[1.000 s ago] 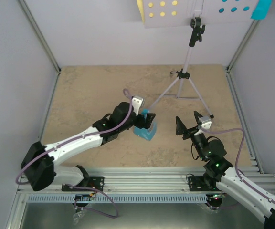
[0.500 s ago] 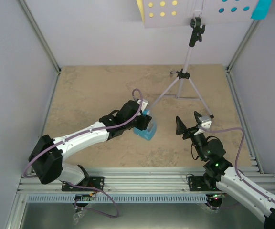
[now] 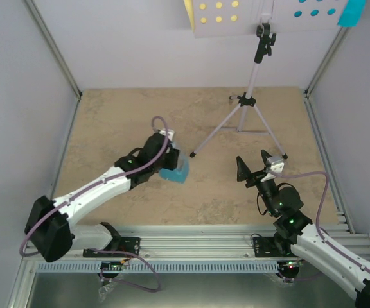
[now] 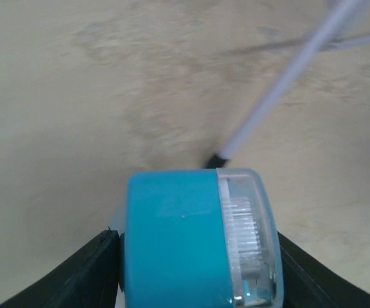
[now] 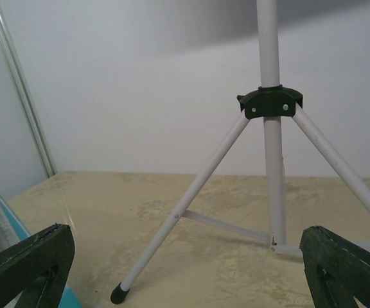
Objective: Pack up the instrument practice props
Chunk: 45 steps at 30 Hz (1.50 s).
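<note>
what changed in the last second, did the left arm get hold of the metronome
Yes. The left gripper closed on the blue metronome and moved it left over the table, away from the foot of the music stand leg. The right gripper stayed open and still, facing the stand. The stand, its yellow sheet and its cyan sheet did not move.

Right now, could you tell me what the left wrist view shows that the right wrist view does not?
Left wrist only: the left gripper clamped on the blue metronome. Right wrist only: the stand's black hub, its upright pole, the open right gripper. Both: the sandy tabletop, a lilac stand leg with its black foot, and the metronome.
</note>
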### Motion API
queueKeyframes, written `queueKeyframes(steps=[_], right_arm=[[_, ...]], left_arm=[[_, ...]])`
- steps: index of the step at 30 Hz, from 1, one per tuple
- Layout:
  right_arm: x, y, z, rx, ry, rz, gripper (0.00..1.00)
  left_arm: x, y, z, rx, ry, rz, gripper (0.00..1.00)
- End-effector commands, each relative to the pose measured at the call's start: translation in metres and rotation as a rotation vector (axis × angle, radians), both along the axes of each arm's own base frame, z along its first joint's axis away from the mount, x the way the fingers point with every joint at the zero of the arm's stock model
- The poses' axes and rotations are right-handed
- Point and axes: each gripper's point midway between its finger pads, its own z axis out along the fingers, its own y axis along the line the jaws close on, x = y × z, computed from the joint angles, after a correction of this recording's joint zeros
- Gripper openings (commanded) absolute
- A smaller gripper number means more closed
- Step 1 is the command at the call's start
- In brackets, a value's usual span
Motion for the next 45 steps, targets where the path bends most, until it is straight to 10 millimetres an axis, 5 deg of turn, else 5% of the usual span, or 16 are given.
queueKeyframes(steps=[1,6,12,16,27,32,36,42,45], right_arm=[[0.0,-0.005,0.002,0.022,-0.006,-0.022,0.98],[0.001,-0.005,0.0,0.018,-0.003,-0.023,0.98],[0.001,-0.004,0.0,0.018,-0.002,-0.019,0.98],[0.0,-0.005,0.003,0.025,-0.01,-0.022,0.98],[0.001,-0.005,0.005,0.017,-0.021,-0.023,0.98],[0.001,-0.003,0.005,0.013,-0.023,-0.019,0.98],[0.001,-0.003,0.005,0.014,-0.023,-0.018,0.98],[0.002,0.002,0.004,0.007,-0.012,0.004,0.98],[0.001,0.002,0.001,0.005,0.007,0.008,0.98]], left_arm=[[0.016,0.065,0.017,-0.003,-0.033,0.185,0.48],[0.034,0.082,0.038,0.018,-0.086,0.221,0.44],[0.092,0.069,0.057,-0.028,-0.119,0.117,0.36],[0.121,0.043,0.074,0.023,-0.211,-0.084,0.32],[0.176,0.036,0.051,0.234,-0.262,-0.284,0.33],[0.19,0.047,0.037,0.196,-0.222,-0.301,0.47],[0.196,0.049,0.036,0.172,-0.2,-0.286,0.82],[0.19,0.042,0.096,0.012,-0.302,-0.233,0.99],[0.165,0.042,0.153,-0.098,-0.394,-0.204,0.99]])
